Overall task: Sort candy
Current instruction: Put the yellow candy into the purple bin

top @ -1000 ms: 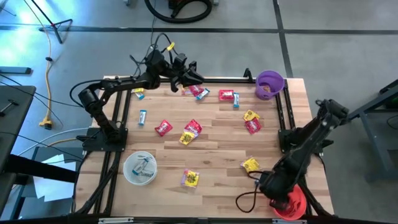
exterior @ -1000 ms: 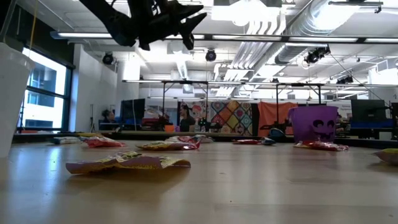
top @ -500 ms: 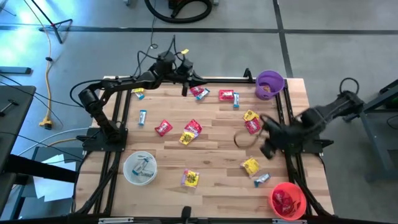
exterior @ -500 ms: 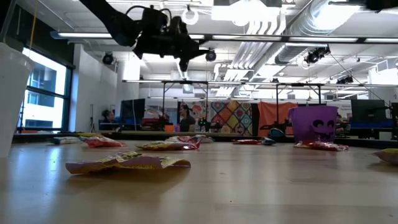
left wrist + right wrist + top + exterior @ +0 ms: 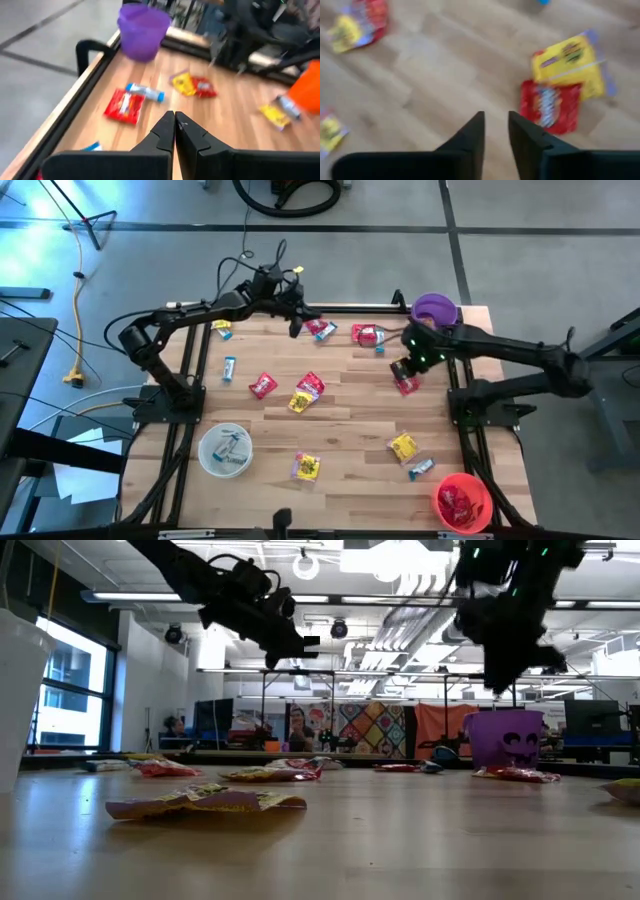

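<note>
High: candy (image 5: 308, 388) mostly loose on table (image 5: 340, 430); some already in red bowl (image 5: 462, 503), clear bowl (image 5: 225, 450), purple bowl (image 5: 434, 311).
Left wrist: left gripper (image 5: 174, 126) pinched together, empty.
Right wrist: right gripper (image 5: 496, 125) narrow gap, empty, above red/yellow pair (image 5: 562, 85).
Bulk of sorting left.

Wooden table (image 5: 350, 415) — scattered candy (image 5: 307, 392), purple bowl (image 5: 434, 311), red bowl (image 5: 463, 502), white bowl (image 5: 225, 450)

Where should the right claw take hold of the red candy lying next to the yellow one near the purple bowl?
The red candy lies flat on the table, its far edge touching or tucked under the yellow candy. Probably best to come straight down and pinch across its two free long sides at mid-body. The right claw hangs above it, slightly open.
</note>
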